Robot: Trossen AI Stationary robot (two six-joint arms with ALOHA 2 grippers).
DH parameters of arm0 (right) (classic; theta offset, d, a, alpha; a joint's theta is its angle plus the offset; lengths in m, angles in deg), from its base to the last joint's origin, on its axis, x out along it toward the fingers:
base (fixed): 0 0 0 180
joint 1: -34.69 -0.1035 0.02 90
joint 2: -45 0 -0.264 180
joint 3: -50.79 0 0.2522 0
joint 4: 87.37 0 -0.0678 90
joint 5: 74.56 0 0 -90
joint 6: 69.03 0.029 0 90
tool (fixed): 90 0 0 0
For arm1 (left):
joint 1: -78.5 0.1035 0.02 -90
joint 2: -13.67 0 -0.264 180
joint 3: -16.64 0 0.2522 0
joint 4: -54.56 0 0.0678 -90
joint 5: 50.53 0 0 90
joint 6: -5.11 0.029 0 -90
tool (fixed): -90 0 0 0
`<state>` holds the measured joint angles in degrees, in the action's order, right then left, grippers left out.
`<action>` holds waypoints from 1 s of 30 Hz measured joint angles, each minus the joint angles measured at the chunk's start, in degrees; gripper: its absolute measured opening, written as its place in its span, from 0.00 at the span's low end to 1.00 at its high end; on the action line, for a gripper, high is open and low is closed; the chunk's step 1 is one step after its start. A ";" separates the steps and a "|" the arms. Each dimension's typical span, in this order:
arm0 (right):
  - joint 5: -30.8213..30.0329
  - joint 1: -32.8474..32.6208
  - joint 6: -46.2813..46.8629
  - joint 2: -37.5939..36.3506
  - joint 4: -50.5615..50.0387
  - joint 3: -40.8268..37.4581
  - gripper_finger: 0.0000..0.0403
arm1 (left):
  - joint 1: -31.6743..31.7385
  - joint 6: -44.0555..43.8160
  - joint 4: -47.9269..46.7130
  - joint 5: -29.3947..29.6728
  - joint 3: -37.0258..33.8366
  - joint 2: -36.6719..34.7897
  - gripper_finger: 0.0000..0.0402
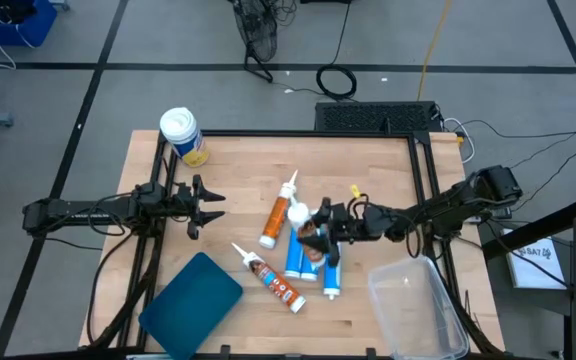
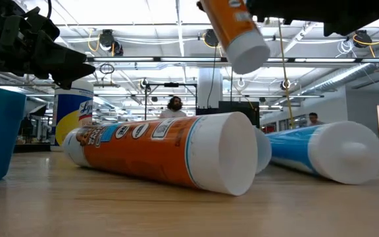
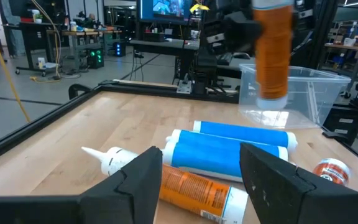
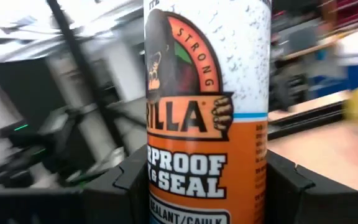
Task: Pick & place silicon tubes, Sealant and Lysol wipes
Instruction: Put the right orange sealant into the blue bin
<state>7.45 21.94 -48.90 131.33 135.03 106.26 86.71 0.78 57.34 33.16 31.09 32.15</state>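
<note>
My right jaws point(image 4: 207, 180) clamp an orange sealant tube point(image 4: 207, 112), held upright and off the counter point(image 1: 238, 190) above the three blue tubes point(image 1: 298, 262); from above, my gripper hides most of it. My left jaws point(image 3: 201, 180) hang wide and hold nothing near the counter's left edge. The Lysol wipes point(image 1: 182, 134) stand at the far left corner. Two more orange tubes point(image 1: 276, 222) lie mid-counter. A clear bin point(image 1: 416, 308) sits at the near right corner, a blue bin point(image 1: 192, 304) at the near left, partly cut off.

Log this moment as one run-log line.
right gripper: shut on orange sealant tube, lifted | left gripper: open, waiting | clear bin: empty
</note>
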 joint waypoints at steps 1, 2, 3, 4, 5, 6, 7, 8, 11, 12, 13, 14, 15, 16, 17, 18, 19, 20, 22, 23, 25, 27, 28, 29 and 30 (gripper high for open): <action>1.30 0.00 0.61 0.02 -0.01 0.00 0.48 | 0.01 0.01 0.00 0.02 0.00 0.00 0.53; 2.42 0.00 1.05 0.02 -0.01 0.00 0.48 | 0.02 0.00 0.00 0.02 0.00 0.00 0.53; 2.37 -0.02 1.22 0.01 -0.13 0.00 0.48 | 0.02 0.00 0.00 0.00 0.00 -0.02 0.53; 1.51 -0.02 1.28 0.01 -0.39 0.00 0.48 | 0.02 -0.01 0.02 0.01 0.00 -0.01 0.53; -0.64 -0.02 1.19 0.01 -0.70 0.00 0.48 | 0.00 -0.01 0.00 0.00 0.00 0.00 0.53; -3.47 -0.02 0.99 0.01 -1.01 0.00 0.48 | 0.02 -0.01 0.00 0.00 0.00 0.00 0.53; -5.95 0.01 0.47 0.01 -1.11 0.00 0.48 | 0.02 0.01 0.00 0.01 0.00 -0.02 0.53; -8.34 0.07 -0.41 0.01 -1.04 0.00 0.48 | 0.00 -0.01 0.02 0.01 0.00 -0.01 0.53; -14.86 0.44 -4.63 0.01 -0.66 0.00 0.48 | 0.02 0.01 0.00 0.00 0.00 0.00 0.53; -16.46 0.61 -6.09 0.01 -0.65 0.00 0.48 | 0.00 -0.01 0.00 0.00 0.00 0.00 0.53; -17.70 0.78 -7.49 0.01 -0.70 0.00 0.48 | 0.02 0.01 0.00 0.00 0.00 -0.01 0.53; -18.50 1.05 -8.90 0.01 -0.73 0.00 0.48 | 0.02 0.00 0.00 0.00 0.00 0.00 0.53; -19.16 1.19 -10.31 0.01 -0.73 0.00 0.48 | 0.02 -0.01 0.01 0.01 0.00 -0.01 0.53; -19.24 1.41 -11.74 0.00 -0.94 0.00 0.48 | 0.01 -0.01 0.00 0.00 0.00 -0.02 0.53; -19.21 1.62 -12.93 -0.01 -1.15 0.00 0.48 | 0.02 0.01 0.00 0.00 0.00 0.00 0.53; -19.21 1.78 -14.20 -0.01 -1.54 0.00 0.48 | 0.02 -0.01 0.00 0.00 0.00 -0.02 0.53; -19.16 1.92 -15.54 -0.01 -1.82 0.00 0.48 | 0.00 -0.01 0.00 0.00 0.00 -0.02 0.53; -19.05 2.08 -17.01 -0.01 -1.98 0.00 0.48 | 0.02 -0.01 0.00 0.00 0.00 0.00 0.53; -18.95 2.52 -19.97 -0.01 -1.75 0.00 0.48 | 0.02 0.00 0.01 0.00 0.00 -0.02 0.53; -18.90 2.81 -21.28 -0.01 -1.50 0.00 0.48 | 0.02 0.00 0.00 0.00 0.00 -0.02 0.53; -19.00 3.49 -23.42 -0.01 -1.46 0.00 0.48 | 0.02 0.01 0.00 0.00 0.00 -0.02 0.53; -19.12 3.94 -25.12 -0.01 -1.66 0.00 0.48 | 0.01 0.00 0.00 0.00 0.00 -0.01 0.53; -19.18 4.08 -26.07 -0.01 -1.95 0.00 0.48 | 0.02 -0.01 0.00 0.00 0.00 0.00 0.53; -19.12 4.16 -27.04 -0.01 -2.44 0.00 0.48 | 0.02 0.00 0.00 0.00 0.00 -0.01 0.53; -19.01 4.15 -28.00 -0.03 -3.14 0.00 0.48 | 0.02 -0.14 0.00 0.00 0.00 -0.01 0.53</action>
<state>-11.56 26.09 -76.89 131.30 131.89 106.26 86.73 0.64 57.34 33.16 31.09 32.14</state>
